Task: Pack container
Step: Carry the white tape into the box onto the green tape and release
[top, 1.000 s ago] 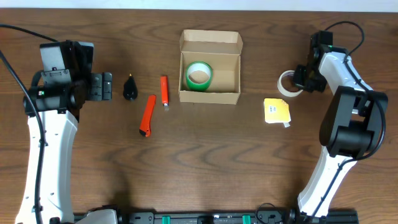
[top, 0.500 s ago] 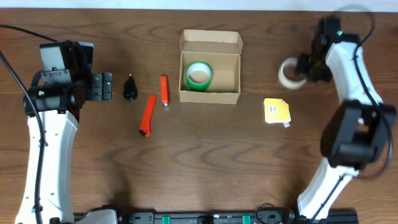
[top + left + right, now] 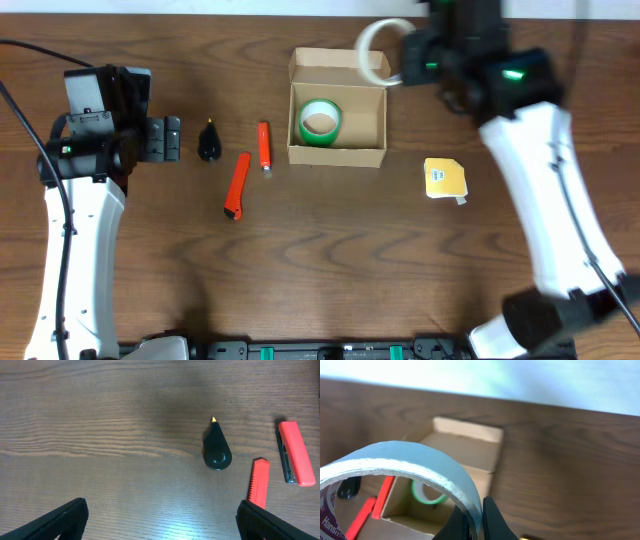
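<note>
Right gripper [image 3: 402, 62] is pinching the white tape roll [image 3: 374, 48] aloft by the container [image 3: 337, 154], probably next lowering it beside the green roll [image 3: 320, 122].

brown box [image 3: 337, 155], grn tape [image 3: 306, 128], white tape [image 3: 420, 462], yellow pad [image 3: 445, 178]
</note>
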